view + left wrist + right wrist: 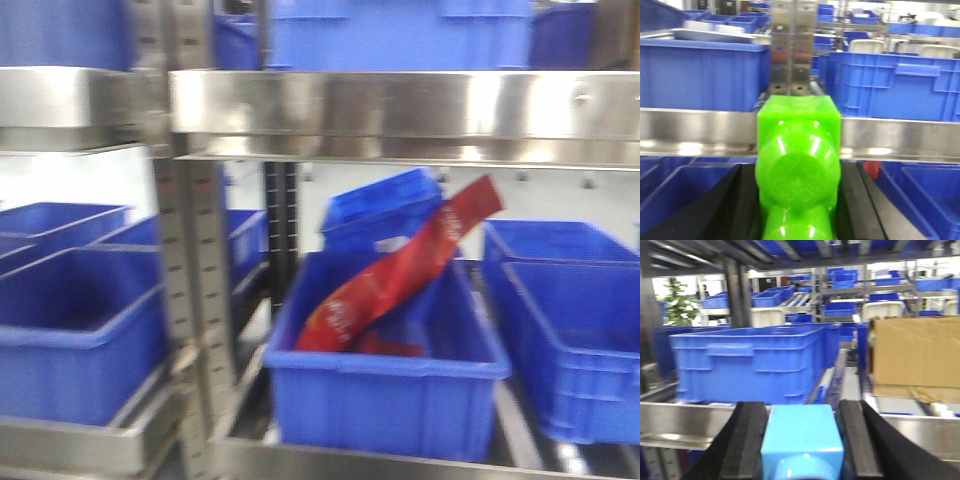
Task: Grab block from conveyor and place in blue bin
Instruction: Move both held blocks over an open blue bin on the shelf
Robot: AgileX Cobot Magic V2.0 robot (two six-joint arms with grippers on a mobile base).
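Left gripper [799, 172]: its black fingers [735, 205] are clamping the green block from both sides at the bottom of the left wrist view.
Green block [799, 165]: it is filling the lower middle of that view. It is bright, glossy lime green, with a square-cornered body at the top and a rounded dome bulging toward the camera, and white glints are showing on the curve.
Right gripper [801, 410]: its black padded fingers [747, 440] are pressing against the two sides of the light blue block at the bottom of the right wrist view.
Light blue block [802, 437]: it is sitting at the bottom middle. It is pale sky blue, with a flat top, squarish corners, and a rounded bulge starting at the lower edge.
Steel rail [700, 130]: it is running across the frame just behind the green block.
Steel upright [792, 45]: it is rising from the rail at the upper middle.
Ribbed blue bin [755, 365]: it is standing on the rack at the left middle, beyond the right gripper.
Cardboard box [915, 357]: it is sitting at the right middle, beside that bin.
Plant [677, 305]: it is showing far off at the upper left.
Centre blue bin [390, 390]: it is sitting at the lower middle of the blurred front view, with more blue bins on either side.
Red packet [400, 270]: it is leaning inside the centre blue bin, poking out over the rim toward the upper right.
Steel shelf [400, 105]: it is spanning the top of the front view.
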